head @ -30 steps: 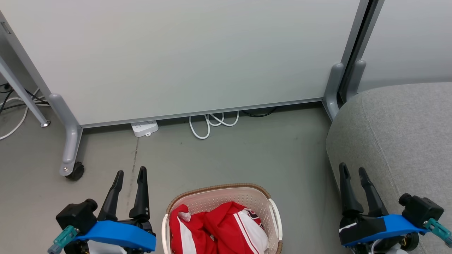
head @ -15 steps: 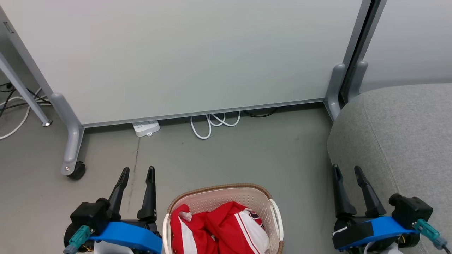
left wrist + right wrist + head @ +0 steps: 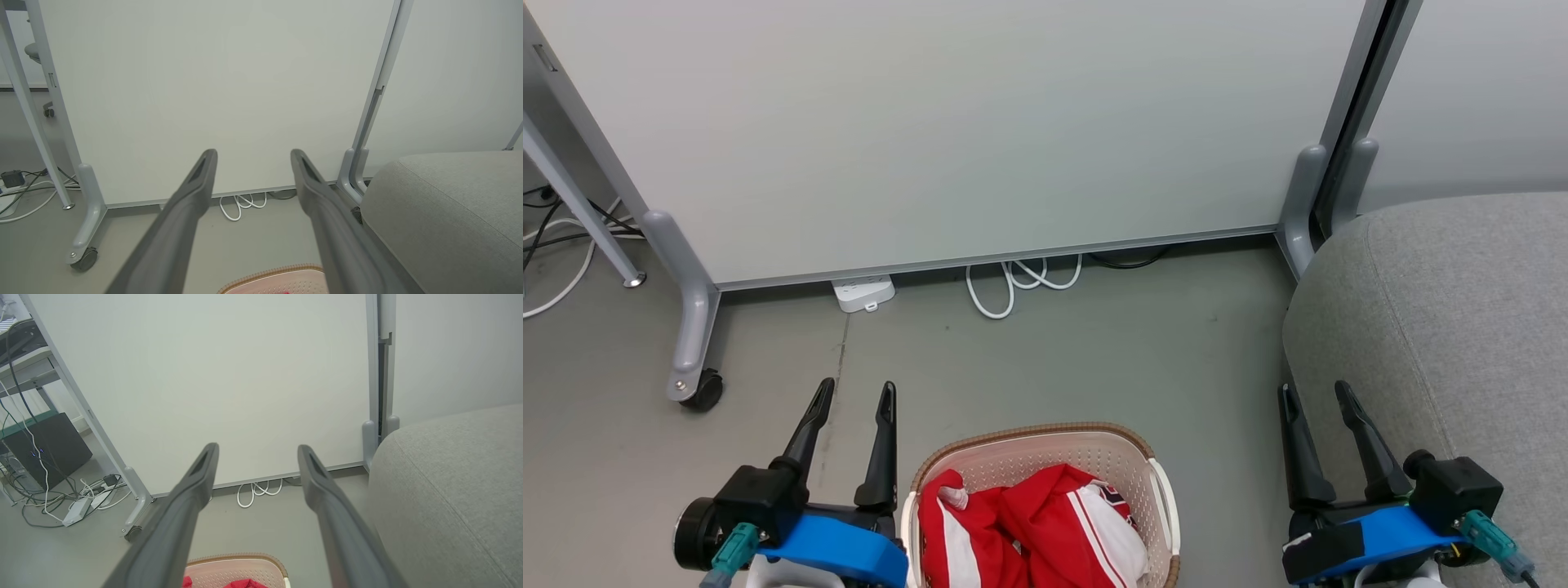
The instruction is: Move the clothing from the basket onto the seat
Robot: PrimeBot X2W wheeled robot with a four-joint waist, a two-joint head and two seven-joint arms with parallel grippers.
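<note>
The basket (image 3: pixel 1029 430) stands on the grey floor (image 3: pixel 1094 359) at the near middle, between the two grippers. Its rounded brown-rimmed end faces far, and white handles sit on its left and right sides. The near part is cut off by the picture edge, so its long axis cannot be told. The clothing (image 3: pixel 1021 531) lies inside it as a crumpled red heap with no clear long axis. A white panel shows on its right, and white stripes run slantwise from far left to near right.

Just left of the basket, the left gripper (image 3: pixel 858 385) is above the floor with its two dark fingers spread wide, holding nothing and pointing far. Well to the right, the right gripper (image 3: pixel 1313 388) is likewise spread wide and empty. It points far, just beside the near left flank of the seat (image 3: pixel 1445 310).

The seat fills the right side. Its rounded left edge runs from near to far, and it is well apart from the basket.

Farther off, a white power strip (image 3: pixel 863 292) and a looped white cable (image 3: pixel 1013 286) lie at the foot of a pale partition panel (image 3: pixel 947 131). The panel's grey leg ends in a caster (image 3: pixel 704 390) on the left.
</note>
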